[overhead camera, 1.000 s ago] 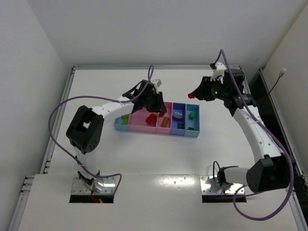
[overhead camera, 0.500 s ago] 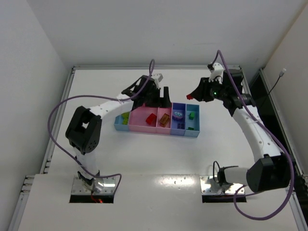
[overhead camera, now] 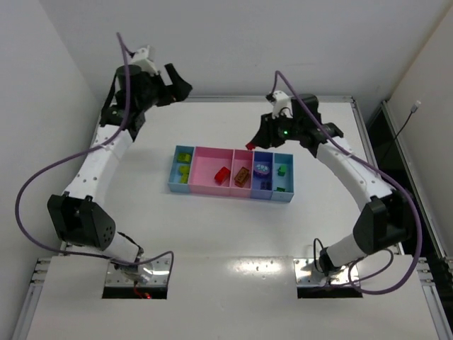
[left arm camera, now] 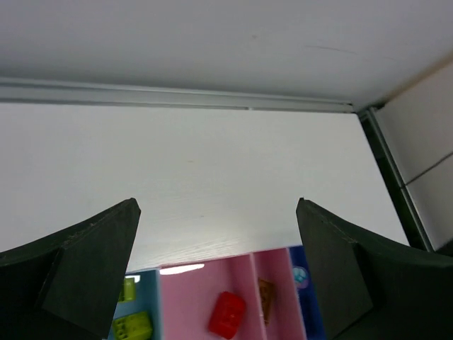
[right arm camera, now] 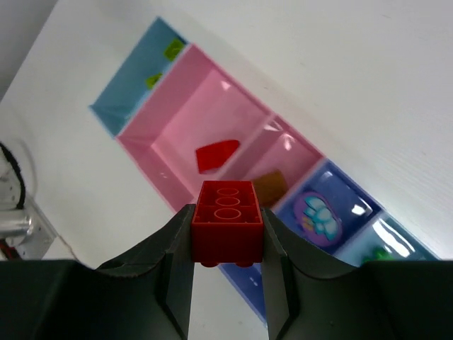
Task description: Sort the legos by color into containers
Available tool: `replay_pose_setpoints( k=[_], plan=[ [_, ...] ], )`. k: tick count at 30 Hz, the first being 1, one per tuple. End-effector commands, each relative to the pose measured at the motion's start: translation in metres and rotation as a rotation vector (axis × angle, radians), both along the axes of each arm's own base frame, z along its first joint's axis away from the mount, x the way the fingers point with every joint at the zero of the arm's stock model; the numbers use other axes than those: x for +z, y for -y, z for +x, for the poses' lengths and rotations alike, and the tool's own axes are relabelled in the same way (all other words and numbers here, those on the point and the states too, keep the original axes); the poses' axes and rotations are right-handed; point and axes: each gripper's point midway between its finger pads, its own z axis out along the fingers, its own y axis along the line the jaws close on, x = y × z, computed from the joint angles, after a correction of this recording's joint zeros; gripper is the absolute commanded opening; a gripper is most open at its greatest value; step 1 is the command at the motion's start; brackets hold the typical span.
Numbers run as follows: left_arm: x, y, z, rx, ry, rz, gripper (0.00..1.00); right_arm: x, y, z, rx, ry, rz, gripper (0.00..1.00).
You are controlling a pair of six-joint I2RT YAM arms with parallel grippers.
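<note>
So the right gripper (right arm camera: 226, 212) had a red brick (right arm camera: 226, 237) pinched between its two fingers, one on each long side, closed down to the brick's width. The brick's long axis ran straight out along the fingers, away from the wrist, and the face with three rings in a line was turned up. Seen from above, it hung at the far edge of the row of bins (overhead camera: 180, 190), about where the narrow pink bin (overhead camera: 242, 189) meets the periwinkle bin (right arm camera: 347, 195). How high above them, I couldn't tell.

The row itself lay long-ways across the table (overhead camera: 212, 234), left to right. There were lime pieces (overhead camera: 183, 172) in the left light blue bin (overhead camera: 173, 185) and a second red brick (overhead camera: 222, 175) lying at a slant in the wide pink bin (overhead camera: 207, 166). An orange brick (overhead camera: 243, 176) sat in the narrow pink one, a round purple piece (overhead camera: 261, 169) in the periwinkle one, and green pieces (overhead camera: 282, 171) in the right light blue bin (overhead camera: 283, 160).

The left gripper (left arm camera: 217, 205) was way up by the back-left corner, well apart from the bins, fingers spread wide with nothing between them.
</note>
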Motion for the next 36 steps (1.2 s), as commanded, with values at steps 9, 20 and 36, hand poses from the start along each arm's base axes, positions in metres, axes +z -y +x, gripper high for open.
replay_pose_setpoints(
  k=[9,20,36],
  plan=[
    [-0.035,-0.056,-0.025,-0.045,-0.068,0.036,1.00,-0.012,-0.120,-0.009,0.300,0.040,-0.024,0.00],
    [-0.071,-0.082,-0.030,-0.034,-0.180,0.059,1.00,-0.078,-0.167,0.017,0.333,-0.044,-0.069,0.00],
    [-0.084,-0.100,-0.020,0.028,-0.210,0.067,1.00,-0.115,-0.167,0.021,0.362,-0.075,-0.120,0.71]
  ],
)
